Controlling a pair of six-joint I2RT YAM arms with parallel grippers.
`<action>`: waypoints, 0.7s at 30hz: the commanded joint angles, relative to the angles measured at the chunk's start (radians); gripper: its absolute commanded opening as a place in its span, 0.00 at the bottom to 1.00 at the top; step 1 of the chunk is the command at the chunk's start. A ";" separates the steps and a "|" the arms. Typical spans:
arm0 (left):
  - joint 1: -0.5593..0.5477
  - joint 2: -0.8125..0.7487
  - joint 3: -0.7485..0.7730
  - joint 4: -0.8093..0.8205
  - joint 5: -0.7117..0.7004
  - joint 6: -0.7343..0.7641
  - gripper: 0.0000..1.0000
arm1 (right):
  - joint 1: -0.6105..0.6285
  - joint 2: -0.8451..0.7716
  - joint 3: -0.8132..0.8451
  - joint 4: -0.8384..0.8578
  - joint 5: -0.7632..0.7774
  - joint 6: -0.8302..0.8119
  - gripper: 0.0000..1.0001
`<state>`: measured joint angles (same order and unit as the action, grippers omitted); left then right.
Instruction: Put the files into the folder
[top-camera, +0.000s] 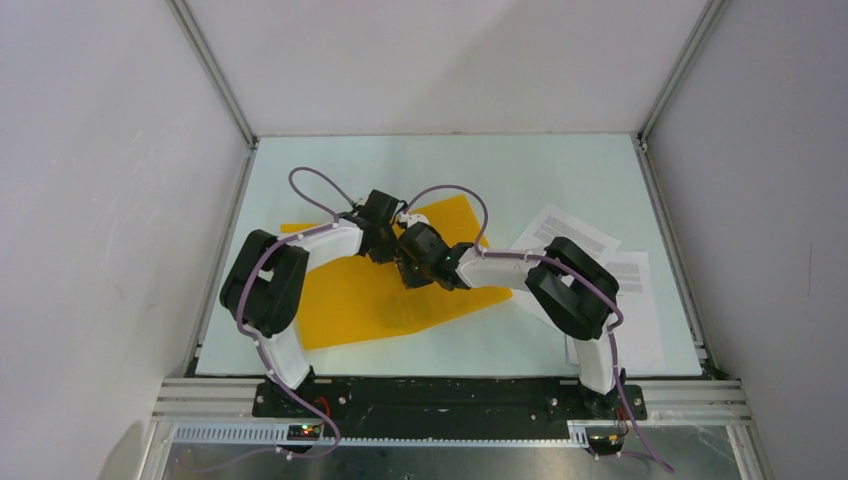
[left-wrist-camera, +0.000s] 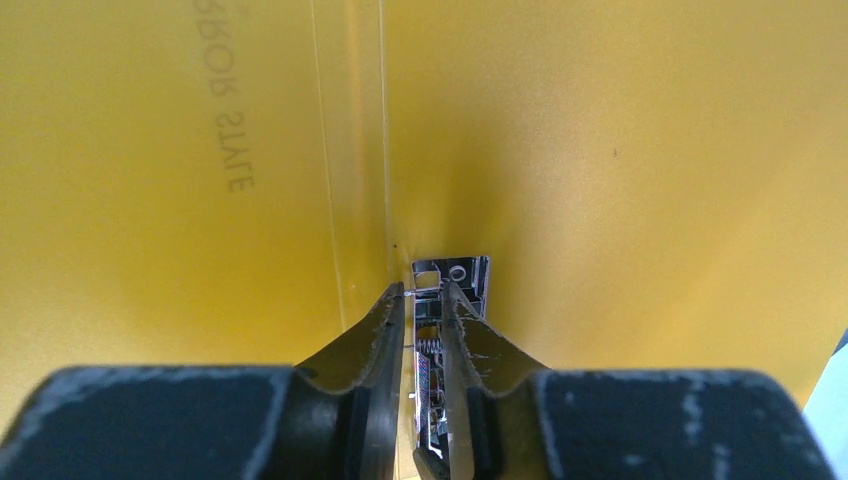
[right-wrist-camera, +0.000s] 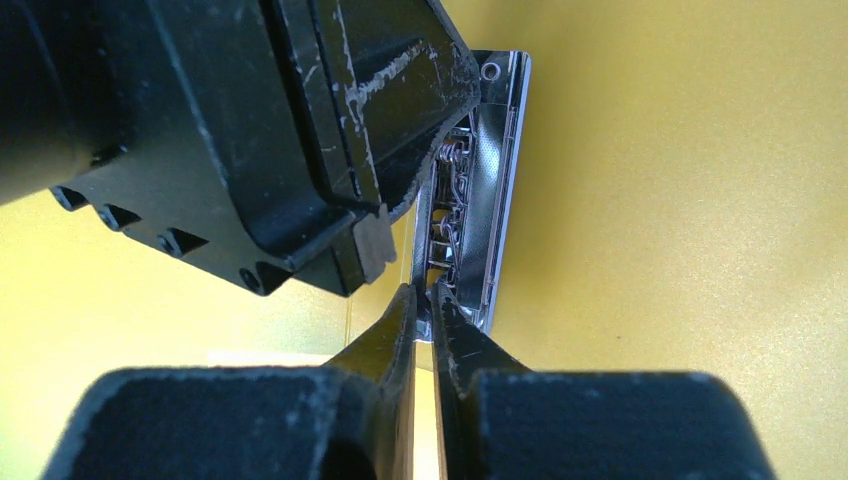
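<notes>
Left gripper (left-wrist-camera: 420, 298) is part open around the metal clip (left-wrist-camera: 470, 272) inside the folder (top-camera: 350, 300), which is lying open on the table (top-camera: 520, 170). Right gripper (right-wrist-camera: 422, 300) is squeezing the same clip. The files (top-camera: 635, 275) are lying just beside the folder, on its right.

Top cam: bright, even diffuse light, faint soft shadows on folder (top-camera: 370, 300), no glare, sharp throughout. 2 wrist cams: folder bright lower-left, dimmer upper-right. Metal clip (left-wrist-camera: 455, 272) throws specular glints. Left gripper fingers (left-wrist-camera: 150, 420) at bottom edge = out of focus.
</notes>
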<state>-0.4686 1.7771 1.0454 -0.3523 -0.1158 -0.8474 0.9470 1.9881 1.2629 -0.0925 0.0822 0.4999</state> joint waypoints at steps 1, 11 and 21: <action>-0.010 0.017 -0.041 -0.116 -0.068 -0.004 0.22 | -0.033 0.044 -0.030 -0.027 0.074 -0.008 0.06; -0.010 0.059 -0.022 -0.122 -0.054 0.003 0.25 | -0.036 0.044 -0.030 -0.028 0.079 -0.014 0.06; -0.010 0.102 -0.025 -0.147 -0.113 -0.019 0.17 | 0.014 0.038 -0.064 -0.044 0.159 -0.013 0.10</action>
<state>-0.4736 1.7935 1.0641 -0.3687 -0.1402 -0.8677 0.9627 1.9881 1.2598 -0.0826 0.1299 0.5007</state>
